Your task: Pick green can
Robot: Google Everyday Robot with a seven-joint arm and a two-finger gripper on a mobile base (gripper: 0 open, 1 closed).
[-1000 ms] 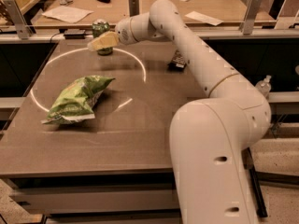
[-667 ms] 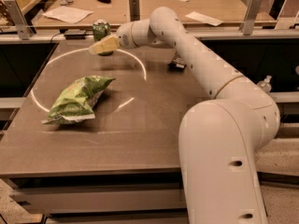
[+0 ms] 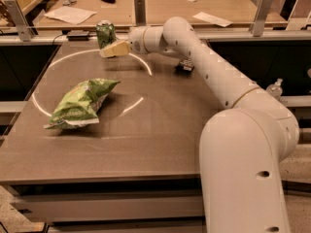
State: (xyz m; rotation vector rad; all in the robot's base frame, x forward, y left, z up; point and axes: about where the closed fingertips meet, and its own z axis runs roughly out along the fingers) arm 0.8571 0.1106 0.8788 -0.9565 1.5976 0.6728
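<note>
While your gripper (image 3: 112, 49) hangs near the table's (image 3: 160, 130) far edge, the green can (image 3: 105, 32) stands upright just behind it.
The gripper's open, but you can't tell if it's touching the can; chip bag (image 3: 80, 103) lies well apart, mid-table.

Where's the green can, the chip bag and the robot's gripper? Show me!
green can (image 3: 105, 34), camera view, on its green side.
chip bag (image 3: 80, 103), camera view, middle of the crinkly bag.
gripper (image 3: 109, 50), camera view, its pale tip, close beside the can.
</note>
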